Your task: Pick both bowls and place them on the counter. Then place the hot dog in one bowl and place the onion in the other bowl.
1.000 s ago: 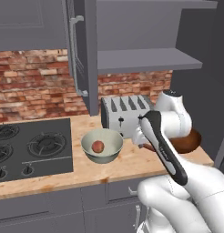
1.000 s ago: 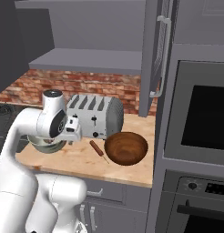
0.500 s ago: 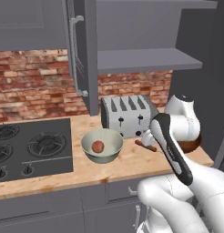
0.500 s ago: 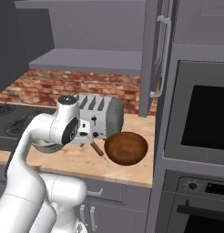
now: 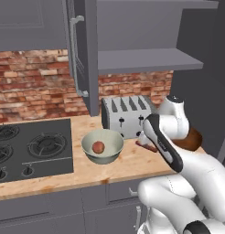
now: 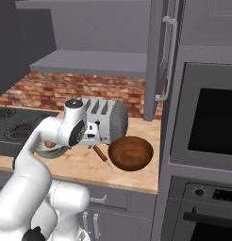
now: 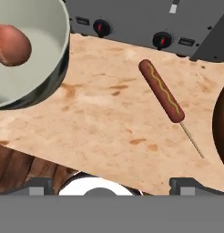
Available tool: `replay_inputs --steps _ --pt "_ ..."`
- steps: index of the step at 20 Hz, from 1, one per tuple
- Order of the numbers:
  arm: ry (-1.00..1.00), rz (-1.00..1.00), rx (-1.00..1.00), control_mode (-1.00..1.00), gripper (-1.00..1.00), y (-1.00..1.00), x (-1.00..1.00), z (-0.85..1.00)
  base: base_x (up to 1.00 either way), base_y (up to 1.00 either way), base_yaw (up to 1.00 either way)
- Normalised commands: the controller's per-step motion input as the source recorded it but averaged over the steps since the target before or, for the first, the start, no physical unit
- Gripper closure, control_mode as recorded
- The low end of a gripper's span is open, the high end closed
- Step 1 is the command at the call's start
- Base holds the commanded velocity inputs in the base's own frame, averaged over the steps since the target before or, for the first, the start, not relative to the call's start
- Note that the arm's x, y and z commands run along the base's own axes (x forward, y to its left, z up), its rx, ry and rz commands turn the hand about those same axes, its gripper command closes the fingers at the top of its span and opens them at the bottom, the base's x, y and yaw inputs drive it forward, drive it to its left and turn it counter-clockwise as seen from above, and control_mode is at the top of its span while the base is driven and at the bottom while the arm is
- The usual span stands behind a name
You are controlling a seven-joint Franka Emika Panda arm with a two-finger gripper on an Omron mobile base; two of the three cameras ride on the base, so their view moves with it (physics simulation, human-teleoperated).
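The pale grey-green bowl (image 5: 104,147) stands on the wood-grain counter (image 5: 128,162) with the onion (image 5: 98,147) inside it. To its right the hot dog (image 7: 161,90) lies flat on the counter (image 7: 100,118) on a thin stick, in front of the toaster. The dark reddish-brown bowl (image 6: 130,153) stands empty just right of the hot dog (image 6: 102,155). My gripper (image 7: 116,184) hovers open over the bare counter between the pale bowl (image 7: 27,68) and the hot dog, holding nothing. In the left base view my arm hides most of the brown bowl (image 5: 193,139).
A silver toaster (image 5: 125,116) stands against the brick wall behind the bowls. The black stove top (image 5: 32,146) lies left of the counter. An open cabinet door (image 5: 82,55) hangs overhead. A wall oven (image 6: 207,132) closes off the counter's right end.
My hand has swung right, away from the pale bowl, and now sits lower in front of the toaster near the hot dog. Bowls, onion and hot dog have not moved.
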Motion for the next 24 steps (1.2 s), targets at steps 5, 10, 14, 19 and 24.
replay_inputs --steps 5,10,14,19,24 --pt "0.01 0.02 -0.09 -1.00 -1.00 0.00 0.32 -0.28 0.00 0.00 0.00" --pt "0.00 0.04 -0.08 -1.00 -1.00 0.00 0.13 -0.33 0.00 0.00 0.00" --pt "0.01 0.02 -0.06 -1.00 -1.00 -0.04 0.12 -0.35 0.00 0.00 0.00" --pt "0.00 0.02 -0.02 -1.00 -1.00 -0.09 0.14 -0.27 0.00 0.00 0.00" --pt "0.00 0.01 0.00 -1.00 -1.00 -0.16 0.14 -0.24 0.00 0.00 0.00"
